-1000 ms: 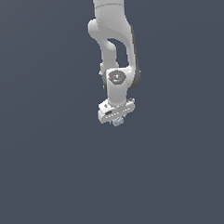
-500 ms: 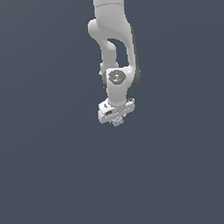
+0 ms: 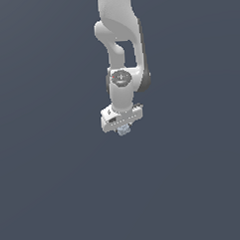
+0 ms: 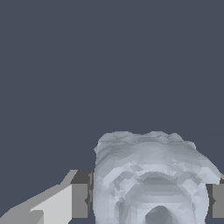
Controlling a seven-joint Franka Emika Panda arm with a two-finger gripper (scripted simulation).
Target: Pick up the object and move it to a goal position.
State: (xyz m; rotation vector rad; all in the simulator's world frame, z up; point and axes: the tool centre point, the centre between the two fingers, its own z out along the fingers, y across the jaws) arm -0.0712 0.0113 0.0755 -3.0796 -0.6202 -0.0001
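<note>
Hanging from white arm (image 3: 119, 52), pincer (image 3: 123, 129) points down, closed on pale blue-white lump (image 3: 124, 130). Lump sits between two fingers (image 4: 79, 200), touching both pads, sticking out just below fingertips. Plain dark grey background around.

You see the object (image 4: 151, 179), a pale blue-white lumpy chunk (image 3: 124, 130), clamped between the fingers (image 4: 79, 200) of the gripper (image 3: 123, 129).

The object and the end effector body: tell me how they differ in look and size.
The object is pale blue-white, lumpy and mottled; the end effector body is smooth plain white. In the exterior view the object is much narrower than the end effector body and only peeks out beneath it. Both are light-coloured against the dark grey background.
</note>
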